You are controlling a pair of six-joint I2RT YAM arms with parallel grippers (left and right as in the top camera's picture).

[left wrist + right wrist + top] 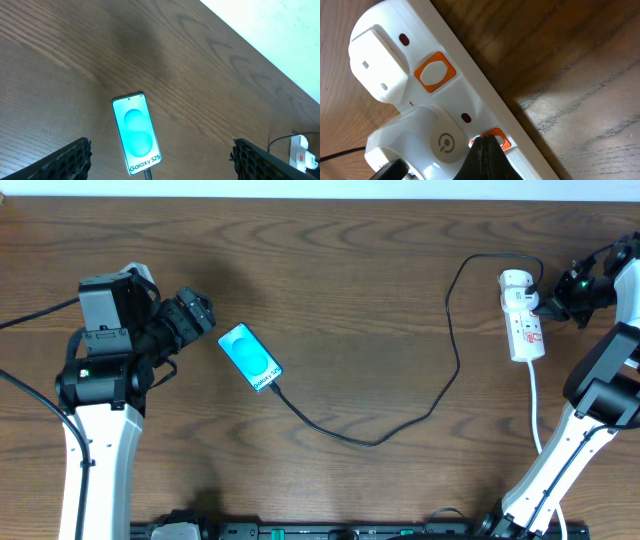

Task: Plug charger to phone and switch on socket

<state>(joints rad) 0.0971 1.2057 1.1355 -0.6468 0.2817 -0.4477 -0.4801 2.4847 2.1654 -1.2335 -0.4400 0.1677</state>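
The phone point(250, 357) lies left of centre, turquoise screen up, also in the left wrist view point(136, 133). The thin black charger cable point(380, 435) runs from the phone's lower end across the table up to the socket point(523, 320), a white power strip at the right. My left gripper point(198, 315) is open and empty, just left of the phone; its fingers point(160, 160) are high above the table. My right gripper point(486, 145) is shut, its tips pressed on an orange switch point(499, 137) of the socket point(485, 97). A white adapter point(437, 145) sits in the strip.
A second orange switch point(435, 72) and a white plug point(377, 65) sit further along the strip. The strip's thick white cord point(535, 405) runs down toward the front edge. The table's far edge point(270, 35) meets a white surface.
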